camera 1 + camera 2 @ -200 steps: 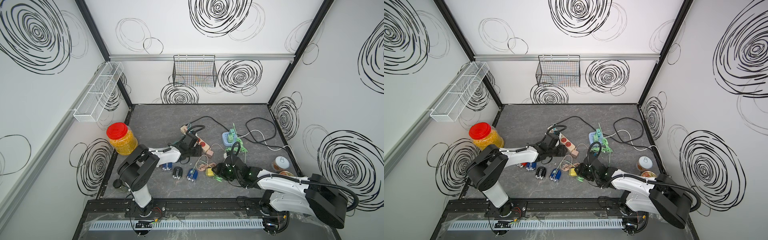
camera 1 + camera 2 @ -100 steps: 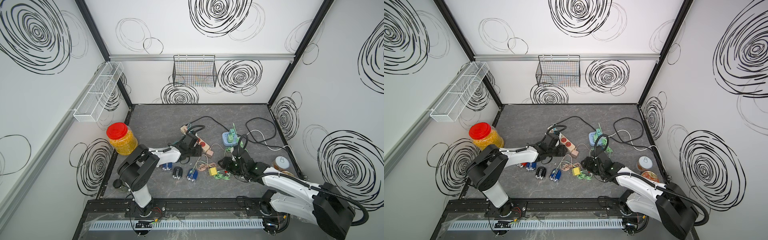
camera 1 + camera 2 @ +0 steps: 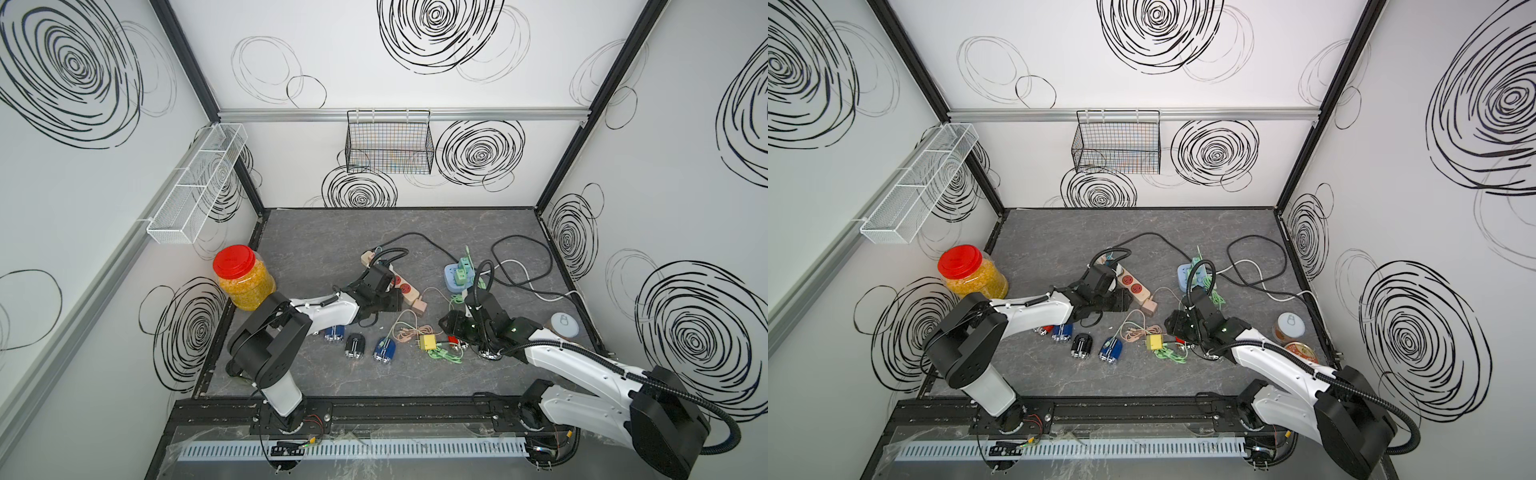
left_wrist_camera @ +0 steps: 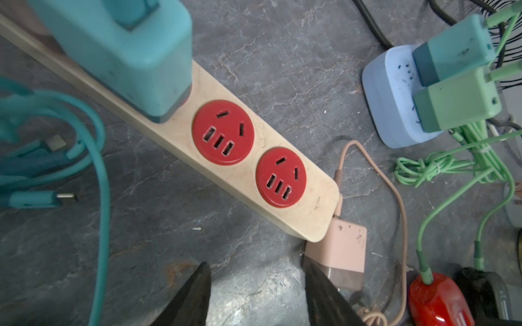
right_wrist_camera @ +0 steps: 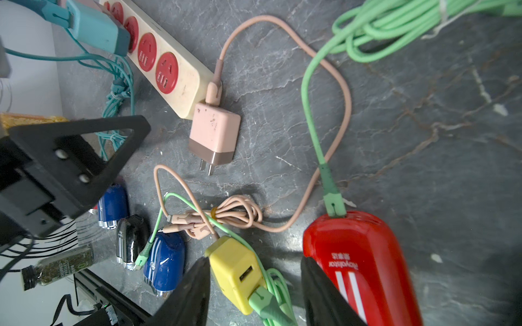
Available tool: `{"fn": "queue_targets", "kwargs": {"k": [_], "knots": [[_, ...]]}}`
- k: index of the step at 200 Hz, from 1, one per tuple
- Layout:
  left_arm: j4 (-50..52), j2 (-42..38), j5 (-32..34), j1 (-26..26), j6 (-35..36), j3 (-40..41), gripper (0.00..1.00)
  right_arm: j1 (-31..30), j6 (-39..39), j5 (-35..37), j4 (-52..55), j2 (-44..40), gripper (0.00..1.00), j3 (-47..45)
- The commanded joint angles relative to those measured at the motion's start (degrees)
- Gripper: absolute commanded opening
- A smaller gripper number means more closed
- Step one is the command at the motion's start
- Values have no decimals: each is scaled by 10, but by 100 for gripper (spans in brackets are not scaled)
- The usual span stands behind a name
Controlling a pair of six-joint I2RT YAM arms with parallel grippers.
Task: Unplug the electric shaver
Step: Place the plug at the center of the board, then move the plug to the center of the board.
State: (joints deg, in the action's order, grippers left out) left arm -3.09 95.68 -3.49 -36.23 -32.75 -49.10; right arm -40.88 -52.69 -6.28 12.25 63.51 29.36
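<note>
Shaver (image 5: 358,268), the red one, lies near-right on the tabletop (image 5: 423,113), green cable (image 5: 312,113) plugged into its end. Right fingers (image 5: 322,293) are apart, empty, just beside it, its length running along them. Left fingers (image 4: 192,299), apart too, hover by the power strip (image 4: 254,175).

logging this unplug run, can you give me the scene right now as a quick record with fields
shaver: red shaver, lying on the table
cable: green cable plugged into the shaver's end
right gripper: open, nothing between its jaws, shaver beside one jaw
left gripper: open, over the table by the power strip
pink charger: unplugged, beside the strip's end
</note>
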Motion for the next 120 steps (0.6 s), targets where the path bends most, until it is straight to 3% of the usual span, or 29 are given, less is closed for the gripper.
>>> {"fn": "queue_targets", "kwargs": {"k": [1,120], "knots": [[2,-20,10,8,10,-11,58,-16,2,0,9,16,54,9],[13,-62,10,27,15,4,58,-126,-32,-10,-82,166,54,50]]}}
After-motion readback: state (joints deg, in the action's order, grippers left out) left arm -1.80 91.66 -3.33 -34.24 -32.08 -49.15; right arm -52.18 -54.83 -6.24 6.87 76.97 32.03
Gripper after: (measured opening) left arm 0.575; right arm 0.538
